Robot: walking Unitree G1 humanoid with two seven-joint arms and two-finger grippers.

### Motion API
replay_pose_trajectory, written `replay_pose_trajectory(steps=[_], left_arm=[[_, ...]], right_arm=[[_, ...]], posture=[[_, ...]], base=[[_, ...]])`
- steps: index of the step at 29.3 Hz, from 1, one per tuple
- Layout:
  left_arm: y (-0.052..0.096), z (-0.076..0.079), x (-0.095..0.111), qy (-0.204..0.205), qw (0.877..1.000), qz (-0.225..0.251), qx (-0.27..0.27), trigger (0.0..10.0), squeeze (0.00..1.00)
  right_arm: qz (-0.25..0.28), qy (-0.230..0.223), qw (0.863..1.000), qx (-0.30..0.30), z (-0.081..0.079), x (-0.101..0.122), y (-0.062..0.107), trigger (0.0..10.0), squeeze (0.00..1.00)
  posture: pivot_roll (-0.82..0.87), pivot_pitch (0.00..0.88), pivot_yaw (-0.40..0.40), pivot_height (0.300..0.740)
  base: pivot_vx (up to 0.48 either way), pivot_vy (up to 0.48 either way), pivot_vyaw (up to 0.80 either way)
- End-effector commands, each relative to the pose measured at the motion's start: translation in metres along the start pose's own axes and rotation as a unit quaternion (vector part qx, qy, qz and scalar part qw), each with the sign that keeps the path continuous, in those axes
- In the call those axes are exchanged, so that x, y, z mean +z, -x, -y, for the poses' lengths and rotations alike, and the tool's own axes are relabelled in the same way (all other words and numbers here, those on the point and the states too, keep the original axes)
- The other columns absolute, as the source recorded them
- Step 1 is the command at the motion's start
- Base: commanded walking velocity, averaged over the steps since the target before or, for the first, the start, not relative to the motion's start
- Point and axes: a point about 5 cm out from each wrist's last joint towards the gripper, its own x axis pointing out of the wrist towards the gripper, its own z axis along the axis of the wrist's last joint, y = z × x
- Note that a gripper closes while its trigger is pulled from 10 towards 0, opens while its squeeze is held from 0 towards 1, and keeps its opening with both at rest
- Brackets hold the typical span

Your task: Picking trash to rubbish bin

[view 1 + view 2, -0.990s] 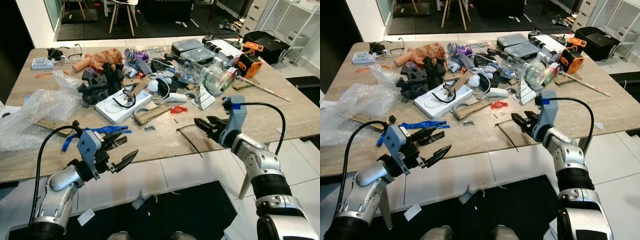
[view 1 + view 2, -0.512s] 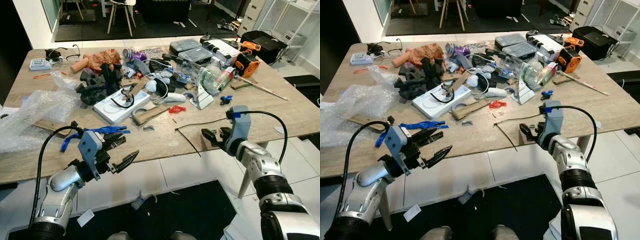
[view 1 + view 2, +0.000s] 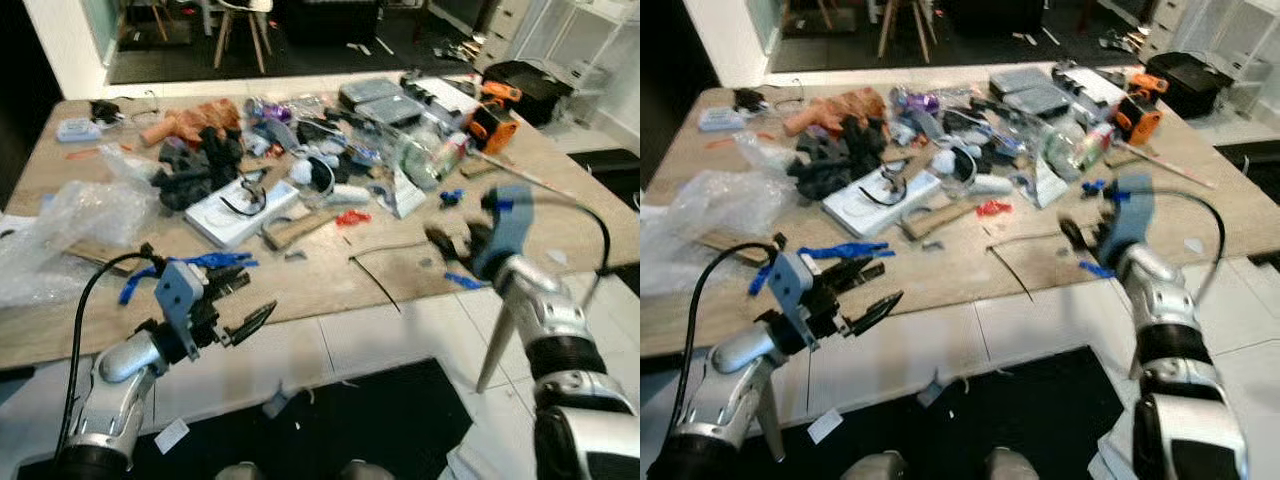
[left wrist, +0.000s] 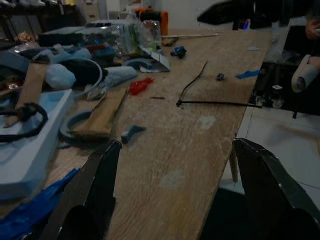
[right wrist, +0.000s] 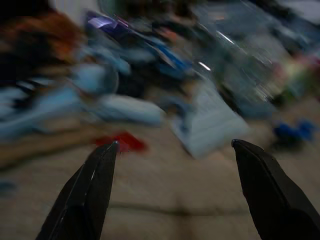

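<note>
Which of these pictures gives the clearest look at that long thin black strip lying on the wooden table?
The left wrist view: the black strip lies sharp on bare wood, its bend plain, seen between the left gripper's open fingers. Both eye views show it small and blurred near the table's front edge. The right wrist view is motion-blurred, with a faint dark line that may be it.

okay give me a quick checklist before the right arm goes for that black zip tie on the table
1. Right pincer open: ok, fingers spread wide.
2. Right pincer empty: ok.
3. Black zip tie reachable: ok, it lies loose on bare wood near the table edge.
4. Right pincer lined up over it: not ok; it faces the red scrap and clutter beyond.
5. Picture steady: not ok, right wrist view is blurred.
6. Left pincer out of the way: ok, open at the near edge.
</note>
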Motion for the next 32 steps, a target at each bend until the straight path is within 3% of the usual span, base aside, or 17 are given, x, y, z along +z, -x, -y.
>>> replay_pose_trajectory(steps=[1,6,14,32], left_arm=[[0.002,-0.005,0.003,0.009,1.000,0.007,0.017,10.0,0.00],[0.002,-0.014,0.007,0.016,0.998,0.018,0.054,10.0,0.00],[0.001,-0.013,0.007,0.014,0.998,0.013,0.055,10.0,0.00],[0.000,-0.012,0.011,0.017,0.999,0.012,0.050,10.0,0.00]], right_arm=[[0.014,-0.013,1.000,0.013,-0.004,0.002,0.000,10.0,0.00],[0.032,-0.044,0.998,0.023,-0.012,0.000,-0.002,10.0,0.00],[0.035,-0.053,0.998,0.030,-0.015,-0.002,-0.001,10.0,0.00],[0.030,-0.053,0.997,0.047,-0.021,-0.006,0.000,10.0,0.00]], posture=[[0.04,0.000,-0.037,0.740],[0.04,0.000,-0.037,0.740],[0.04,0.000,-0.037,0.740],[0.04,0.000,-0.036,0.740]], base=[[0.000,0.000,0.00],[0.000,0.000,0.00],[0.000,0.000,0.00],[0.322,0.000,0.00]])
